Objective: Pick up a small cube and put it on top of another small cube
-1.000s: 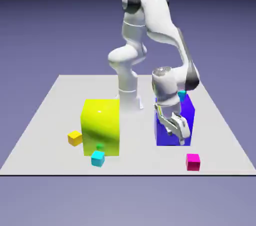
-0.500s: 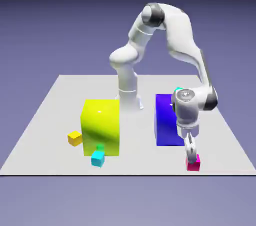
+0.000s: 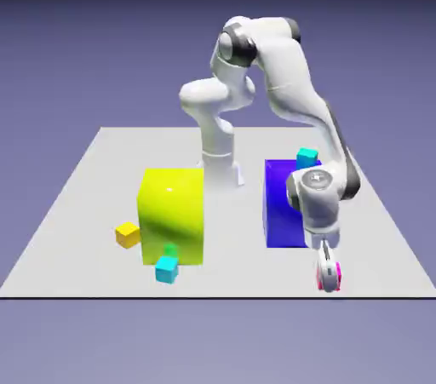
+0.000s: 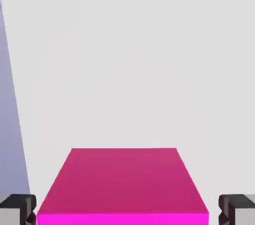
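Exterior view, left to right: the yellow cube (image 3: 128, 234) sits by the big yellow-green block (image 3: 173, 215); near the front right edge the gripper (image 3: 329, 277) straddles the pink cube (image 4: 123, 184). Its fingers (image 4: 19, 208) stand apart, gaps showing both sides. Squeeze evenly, centred, before lifting.

1. We are counting one tiny magenta-pink cube (image 3: 335, 273), showing large in the hand view (image 4: 123, 184).
2. We are counting one tiny yellow-orange cube (image 3: 128, 235).
3. We are seeing two tiny cyan cubes: one (image 3: 167, 269) in front of the yellow-green block, one (image 3: 306, 157) on top of the blue block.
4. We are counting two big blocks: one yellow-green block (image 3: 173, 214) and one blue block (image 3: 281, 214).
5. We are seeing one white arm (image 3: 289, 93) with one gripper (image 3: 328, 276).
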Motion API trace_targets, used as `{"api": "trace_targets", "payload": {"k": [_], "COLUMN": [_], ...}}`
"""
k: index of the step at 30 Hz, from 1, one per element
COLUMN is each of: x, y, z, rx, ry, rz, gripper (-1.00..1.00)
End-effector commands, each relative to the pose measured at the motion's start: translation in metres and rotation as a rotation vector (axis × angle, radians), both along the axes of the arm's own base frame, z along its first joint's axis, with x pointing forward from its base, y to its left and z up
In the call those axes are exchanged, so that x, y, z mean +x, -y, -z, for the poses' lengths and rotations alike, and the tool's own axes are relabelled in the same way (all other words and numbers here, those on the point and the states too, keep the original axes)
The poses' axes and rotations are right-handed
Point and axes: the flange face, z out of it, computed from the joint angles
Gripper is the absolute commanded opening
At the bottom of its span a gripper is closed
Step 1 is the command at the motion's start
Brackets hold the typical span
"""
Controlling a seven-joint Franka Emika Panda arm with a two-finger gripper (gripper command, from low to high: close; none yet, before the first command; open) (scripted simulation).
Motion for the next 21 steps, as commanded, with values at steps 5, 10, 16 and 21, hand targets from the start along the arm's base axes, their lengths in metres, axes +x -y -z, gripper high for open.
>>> {"api": "trace_targets", "payload": {"k": [5, 10, 16, 21], "x": [-0.002, -0.002, -0.001, -0.001], "y": [0.008, 0.015, 0.016, 0.011], "z": [-0.001, -0.011, -0.036, -0.064], "rx": [-0.041, -0.065, -0.054, -0.010], "ry": [-0.020, -0.030, -0.023, -0.004], "rz": [0.000, 0.002, 0.004, 0.001], "gripper": [-1.00, -1.00, -1.00, -1.00]}}
